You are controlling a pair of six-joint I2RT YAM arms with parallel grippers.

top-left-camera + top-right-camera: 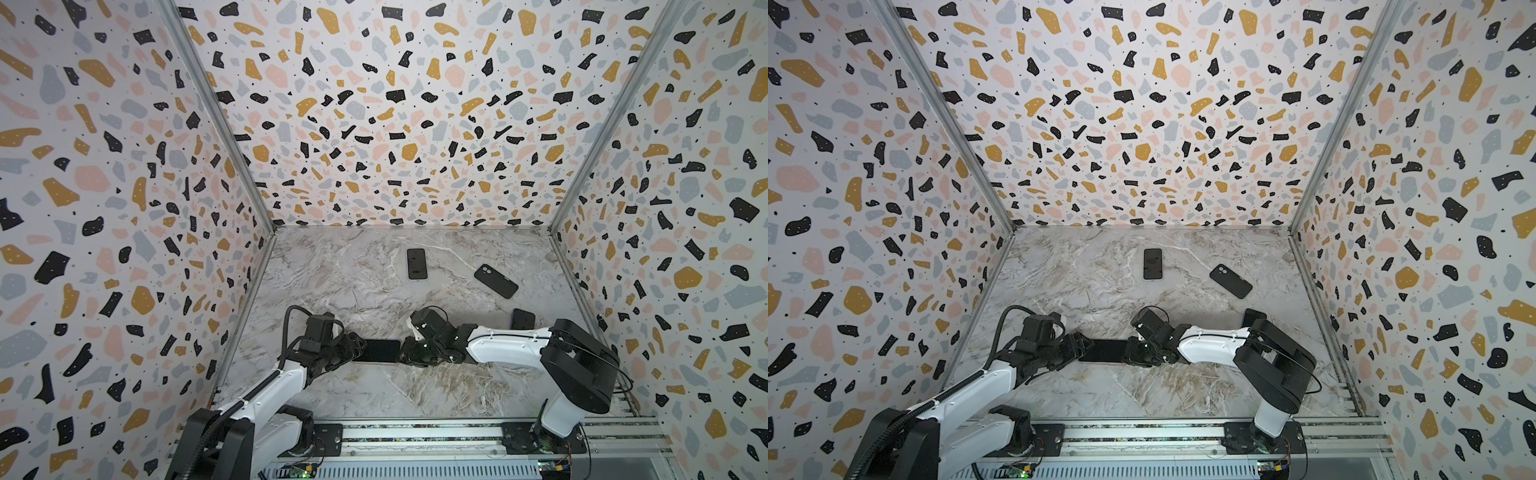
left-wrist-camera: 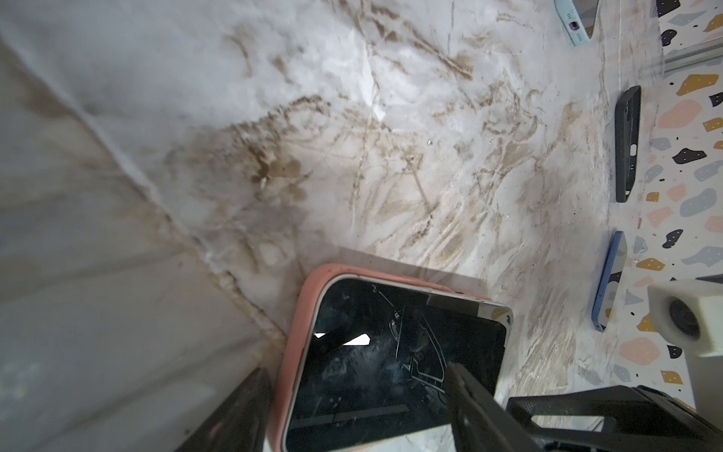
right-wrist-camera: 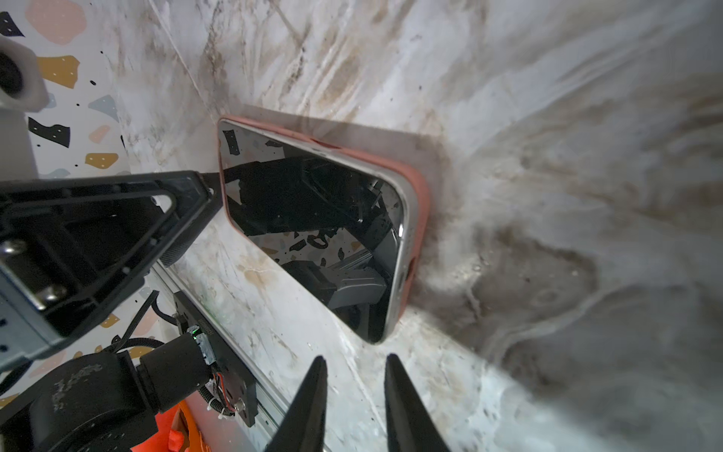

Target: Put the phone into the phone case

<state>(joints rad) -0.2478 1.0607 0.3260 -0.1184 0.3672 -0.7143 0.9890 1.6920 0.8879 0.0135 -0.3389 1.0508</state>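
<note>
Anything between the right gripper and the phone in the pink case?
Nothing visible. In the right wrist view only bare table lies between the right gripper and the near corner of the phone. The left gripper is at its far end, out of that path.

In both top views the robot's left hand and right hand cover both short ends of the glossy black-screened phone. A dark rectangular device sits half hidden behind the right arm. The left wrist view's edge crops a pale blue phone case.
</note>
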